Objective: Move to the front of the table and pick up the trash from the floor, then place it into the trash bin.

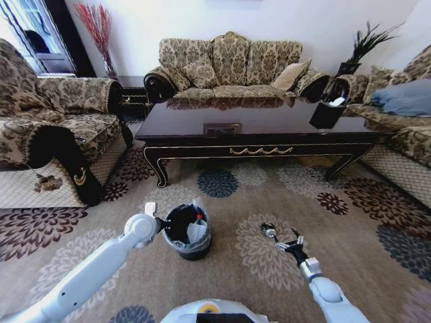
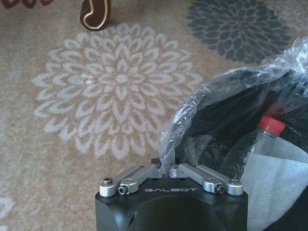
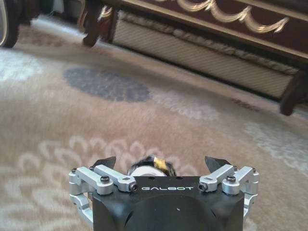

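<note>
Patterned sofa (image 1: 229, 67), armchair (image 1: 50, 134), red branches (image 1: 97, 30), potted plant (image 1: 360, 47).

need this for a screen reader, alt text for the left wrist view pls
The left gripper is shut on the plastic bag lining the trash bin. A bottle with a red cap and a white napkin lie inside; the flower-patterned carpet spreads beyond.

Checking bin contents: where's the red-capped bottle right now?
In the left wrist view the bottle sits inside the trash bin, beside the white napkin, on the carpet before the table.
</note>
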Robot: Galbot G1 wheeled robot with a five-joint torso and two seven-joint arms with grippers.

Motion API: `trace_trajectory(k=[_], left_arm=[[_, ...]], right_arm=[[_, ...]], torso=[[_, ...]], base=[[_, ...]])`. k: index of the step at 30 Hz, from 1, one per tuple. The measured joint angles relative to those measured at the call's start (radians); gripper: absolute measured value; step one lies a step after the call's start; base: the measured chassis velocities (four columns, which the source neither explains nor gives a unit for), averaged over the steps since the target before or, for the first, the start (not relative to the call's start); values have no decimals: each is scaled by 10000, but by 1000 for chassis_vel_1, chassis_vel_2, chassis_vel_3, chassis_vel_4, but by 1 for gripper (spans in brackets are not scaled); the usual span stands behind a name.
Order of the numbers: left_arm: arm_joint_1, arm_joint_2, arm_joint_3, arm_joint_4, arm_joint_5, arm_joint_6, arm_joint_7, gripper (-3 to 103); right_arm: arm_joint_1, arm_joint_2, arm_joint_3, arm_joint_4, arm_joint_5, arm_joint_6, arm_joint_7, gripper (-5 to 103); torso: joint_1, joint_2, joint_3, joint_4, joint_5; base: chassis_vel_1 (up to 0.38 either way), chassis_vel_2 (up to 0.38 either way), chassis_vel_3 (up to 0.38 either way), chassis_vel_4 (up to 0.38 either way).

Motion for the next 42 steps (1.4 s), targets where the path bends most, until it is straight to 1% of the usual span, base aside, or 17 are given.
trace_trajectory(k=[3, 4, 8, 13, 17, 22, 26, 33, 34, 36, 37, 41, 42], left_arm=[[194, 131, -102, -123, 41, 0, 7, 2], [194, 131, -102, -123, 41, 0, 7, 2], [309, 220, -166, -206, 70, 0, 10, 2], [386, 211, -180, -210, 113, 0, 11, 2], [550, 80, -299, -225, 171, -6, 13, 2], [696, -22, -462, -215, 288, -6, 107, 2], [712, -14, -555, -204, 291, -6, 141, 2], [754, 72, -642, -231, 286, -6, 163, 2], [768, 78, -650, -231, 286, -7, 163, 2], [792, 81, -652, -229, 288, -7, 160, 2], [792, 81, -652, -229, 288, -7, 160, 2], [954, 36, -749, -231, 359, -12, 169, 2], [954, 36, -749, -231, 359, -12, 169, 2]], right_arm=[[837, -188, -328, -1060, -257, 343, -376, 100], [837, -188, -328, -1060, -257, 343, -376, 100], [1657, -419, -749, -1951, -455, 619, -560, 100], [2009, -552, -1024, -2450, -721, 807, -700, 100], [2416, -623, -1147, -3288, -1525, 1435, -865, 100], [2810, -706, -1467, -3742, -1732, 1624, -893, 100], [3141, -708, -1690, -4062, -1951, 1733, -897, 100], [3446, -557, -1998, -4317, -2162, 1688, -691, 100], [3540, -508, -2065, -4427, -2212, 1667, -635, 103], [3831, -429, -2209, -4793, -2374, 1695, -527, 95], [3831, -429, -2209, -4793, -2374, 1695, -527, 95], [4129, -329, -2310, -5160, -2526, 1738, -300, 74], [4129, -329, -2310, -5160, -2526, 1738, -300, 74]], torso=[[0, 0, 0, 3, 2], [0, 0, 0, 3, 2], [0, 0, 0, 2, 2], [0, 0, 0, 2, 1], [1, -1, 0, -2, 2], [1, 0, 0, 2, 2], [1, -1, 0, 0, 0], [1, 0, 0, 2, 3], [1, 0, 0, 0, 0], [1, 0, 0, 1, 2], [1, 0, 0, 1, 2], [2, 0, 0, 0, 0], [2, 0, 0, 0, 0]], base=[[0, 0, 0, 0], [0, 0, 0, 0], [0, 0, 0, 0], [0, 0, 0, 0], [0, 0, 0, 0], [0, 0, 0, 0], [0, 0, 0, 0], [0, 0, 0, 0], [0, 0, 0, 0], [0, 0, 0, 0], [0, 0, 0, 0], [0, 0, 0, 0], [0, 0, 0, 0]])
